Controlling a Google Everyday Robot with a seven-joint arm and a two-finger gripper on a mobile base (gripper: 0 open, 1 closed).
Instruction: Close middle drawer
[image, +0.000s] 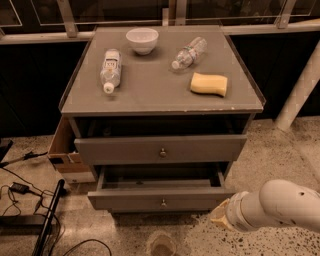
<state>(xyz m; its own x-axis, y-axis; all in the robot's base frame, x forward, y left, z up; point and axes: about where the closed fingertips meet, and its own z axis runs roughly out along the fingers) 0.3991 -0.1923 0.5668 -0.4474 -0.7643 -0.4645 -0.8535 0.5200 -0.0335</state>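
The grey cabinet (150, 95) shows two drawers in the camera view. The top drawer (115, 149) stands slightly out. The middle drawer (125, 200) below it is pulled out further, with a small round metal knob (163, 202) at its centre and its dark inside showing. The lowest drawer is hidden beneath it. My white arm (280, 205) comes in from the lower right. Its tan end, the gripper (221, 216), sits just in front of and below the right corner of the middle drawer's front.
On the cabinet top lie a white bowl (142, 40), two plastic bottles (111, 69) (189, 51) and a yellow sponge (209, 84). A cardboard box (62, 150) stands left of the cabinet. Cables (20, 192) and a dark bar (47, 220) lie on the floor at left. A white post (299, 90) stands at right.
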